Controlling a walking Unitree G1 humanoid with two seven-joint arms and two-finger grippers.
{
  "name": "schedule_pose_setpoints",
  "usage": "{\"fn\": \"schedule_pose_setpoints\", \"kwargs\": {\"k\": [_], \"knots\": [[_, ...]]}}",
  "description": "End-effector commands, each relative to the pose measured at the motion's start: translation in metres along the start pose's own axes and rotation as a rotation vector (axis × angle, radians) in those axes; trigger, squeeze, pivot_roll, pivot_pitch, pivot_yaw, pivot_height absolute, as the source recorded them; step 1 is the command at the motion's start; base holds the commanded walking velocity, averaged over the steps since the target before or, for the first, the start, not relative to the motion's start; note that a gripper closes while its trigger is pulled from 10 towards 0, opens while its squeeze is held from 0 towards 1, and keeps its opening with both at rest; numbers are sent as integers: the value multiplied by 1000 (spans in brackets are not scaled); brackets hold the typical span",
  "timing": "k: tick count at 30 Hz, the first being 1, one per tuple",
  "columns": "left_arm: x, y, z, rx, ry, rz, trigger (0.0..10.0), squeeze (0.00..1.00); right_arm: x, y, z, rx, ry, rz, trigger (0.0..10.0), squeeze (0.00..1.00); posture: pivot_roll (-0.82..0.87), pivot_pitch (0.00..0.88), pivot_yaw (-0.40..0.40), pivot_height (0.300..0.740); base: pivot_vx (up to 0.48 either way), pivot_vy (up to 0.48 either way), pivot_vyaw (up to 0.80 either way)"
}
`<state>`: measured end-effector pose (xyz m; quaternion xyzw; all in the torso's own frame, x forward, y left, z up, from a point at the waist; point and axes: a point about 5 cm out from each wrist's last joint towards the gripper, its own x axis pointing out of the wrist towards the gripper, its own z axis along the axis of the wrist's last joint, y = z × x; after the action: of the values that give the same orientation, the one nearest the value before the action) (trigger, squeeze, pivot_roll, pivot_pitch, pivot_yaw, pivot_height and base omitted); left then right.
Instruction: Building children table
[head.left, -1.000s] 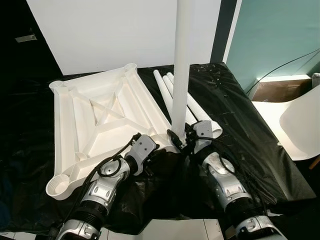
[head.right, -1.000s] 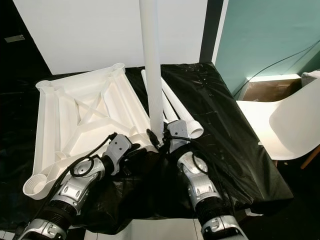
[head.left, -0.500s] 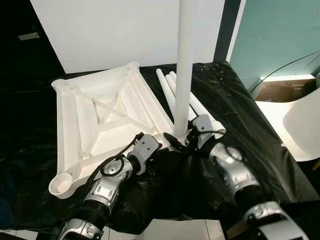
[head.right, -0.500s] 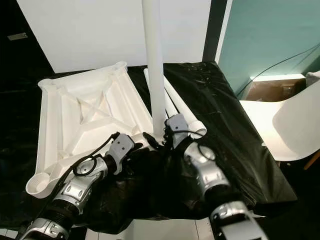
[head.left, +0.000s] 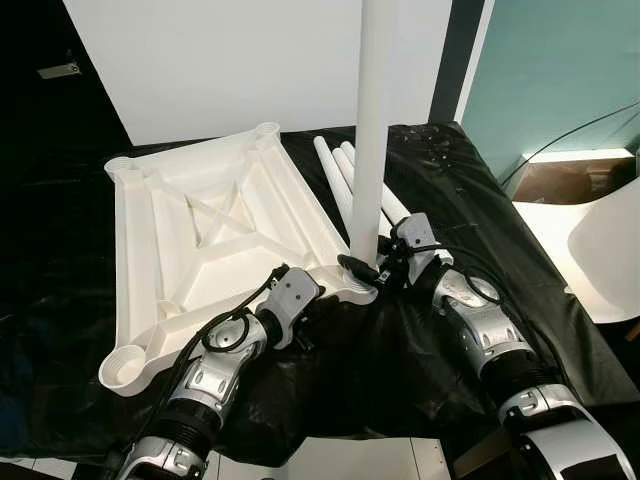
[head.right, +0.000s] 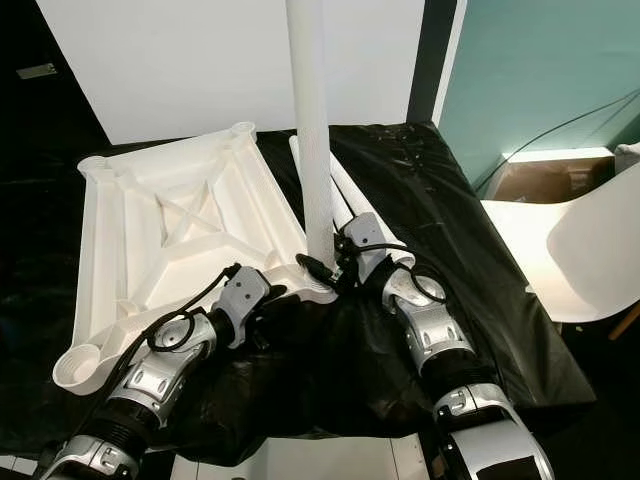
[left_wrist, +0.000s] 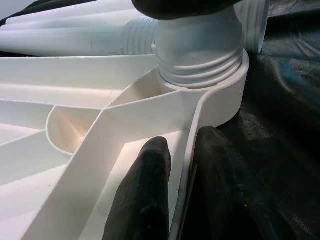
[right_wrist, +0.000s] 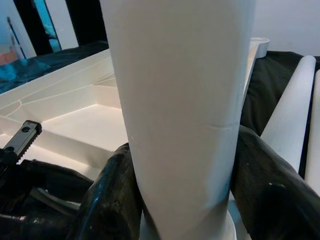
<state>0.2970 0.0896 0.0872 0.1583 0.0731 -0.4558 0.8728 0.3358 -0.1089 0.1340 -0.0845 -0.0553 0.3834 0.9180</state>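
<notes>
The white table top (head.left: 200, 230) lies upside down on the black-covered surface. One white leg (head.left: 372, 120) stands upright in the near right corner socket (left_wrist: 220, 100), its threaded end (left_wrist: 200, 55) seated there. My right gripper (head.left: 365, 268) is shut on this leg just above the socket, and the right wrist view shows a black finger (right_wrist: 110, 195) on each side of the leg (right_wrist: 180, 100). My left gripper (head.left: 315, 300) is shut on the table top's rim (left_wrist: 190, 145) next to that corner, one finger (left_wrist: 145, 200) inside the rim and one outside.
Three loose white legs (head.left: 335, 175) lie side by side behind the upright one. A white chair (head.left: 600, 240) stands off the right edge. A white board (head.left: 250, 60) leans behind the table top. The black cover's front edge runs close under my arms.
My right forearm has swung out to the right around the leg's base, with the gripper still on the leg. The left arm holds its place.
</notes>
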Motion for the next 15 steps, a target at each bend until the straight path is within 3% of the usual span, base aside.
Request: {"fn": "schedule_pose_setpoints", "kwargs": {"k": [1, 2, 5, 10, 11, 12, 15], "knots": [[-1, -15, -26, -57, 107, -59, 10000, 0, -6, -6, -7, 16, 21, -66, 0, 0, 14, 0, 3, 740, 0, 0, 0], [-2, -17, -26, -60, 106, -58, 10000, 0, -10, 6, -12, 107, -46, -177, 0, 0, 23, 0, 2, 740, 0, 0, 0], [-3, -17, -27, -62, 107, -57, 10000, 0, -11, 14, -12, 145, -95, -246, 0, 0, 25, 0, 1, 740, 0, 0, 0], [-3, -17, -27, -63, 108, -54, 10000, 0, -11, 19, -11, 143, -117, -349, 0, 0, 29, 0, -2, 740, 0, 0, 0], [-3, -16, -26, -64, 105, -47, 10000, 0, -8, 22, -11, 132, -117, -467, 0, 0, 34, 0, -2, 740, 0, 0, 0], [-3, -15, -26, -65, 103, -45, 10000, 0, -6, 22, -12, 131, -109, -493, 0, 0, 35, 0, -3, 740, 0, 0, 0], [-3, -16, -26, -63, 105, -47, 10000, 0, -2, 24, -14, 139, -89, -459, 0, 0, 35, 0, -3, 740, 0, 0, 0]]}}
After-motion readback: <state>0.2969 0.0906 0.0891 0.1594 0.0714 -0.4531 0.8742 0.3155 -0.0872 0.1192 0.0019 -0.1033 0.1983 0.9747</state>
